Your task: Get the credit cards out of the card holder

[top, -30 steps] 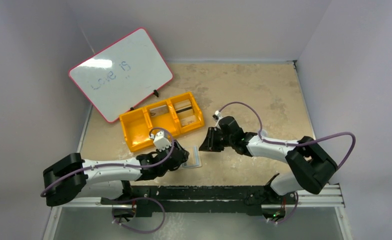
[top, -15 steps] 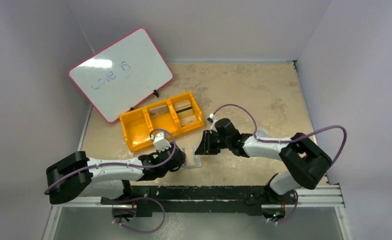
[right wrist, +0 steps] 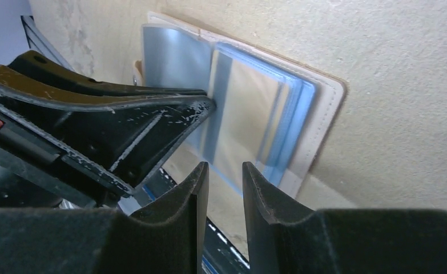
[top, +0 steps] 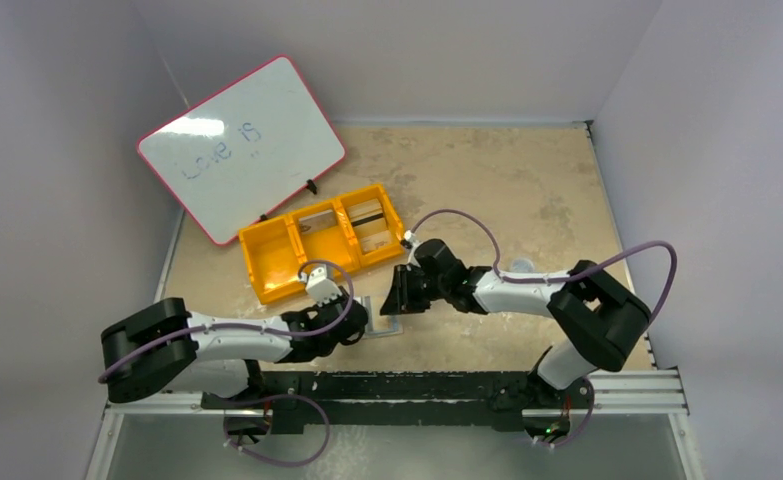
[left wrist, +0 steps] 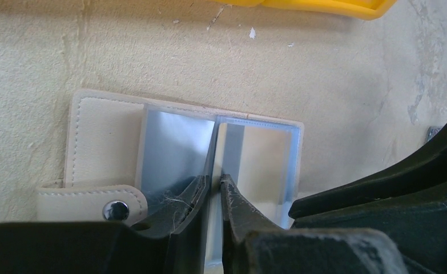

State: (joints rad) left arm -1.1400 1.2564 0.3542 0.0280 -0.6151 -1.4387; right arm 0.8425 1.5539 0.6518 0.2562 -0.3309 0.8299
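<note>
One card holder (left wrist: pixel 104 142) lies open on the tabletop (top: pixel 507 190), directly under and ahead of the left tool (left wrist: pixel 214 188). That tool's two fingers are nearly together, pinching one clear blue leaf at the holder's fold. To the left of its fingers are a tan flap and a strap with one metal snap (left wrist: pixel 116 210). To their right, one tan card (left wrist: pixel 264 160) sits inside a clear sleeve. Whether more cards lie beneath it cannot be told.

The right tool (right wrist: pixel 225 171) hovers at the holder's opposite edge, facing the left tool. Its two fingers are a narrow gap apart with nothing between them. The stacked blue sleeve edges lie just beyond its tips.

Beyond both tools stands one yellow bin (top: pixel 272 262) with three compartments. Farther back leans one pink-rimmed whiteboard (top: pixel 242 150).
</note>
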